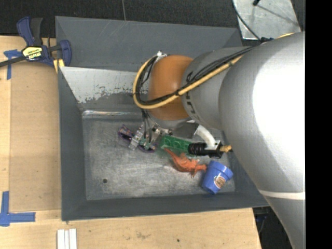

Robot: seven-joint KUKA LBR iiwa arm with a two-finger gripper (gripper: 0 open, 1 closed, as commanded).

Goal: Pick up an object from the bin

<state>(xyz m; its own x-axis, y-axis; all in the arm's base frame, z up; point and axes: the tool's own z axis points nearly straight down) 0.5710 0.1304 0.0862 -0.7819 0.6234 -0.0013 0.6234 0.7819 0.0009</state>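
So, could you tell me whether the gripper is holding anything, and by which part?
That cannot be told: the gripper sits low against a small purple thing near the middle of the bin.

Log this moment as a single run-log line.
phase: end effector low in bin | nearest: small purple thing, bin centre | beside: green piece, orange toy, blue cup | grasp: cannot tell

Bulky arm [259,113] from the right, orange-capped wrist [168,84], pincer [147,136] downward.
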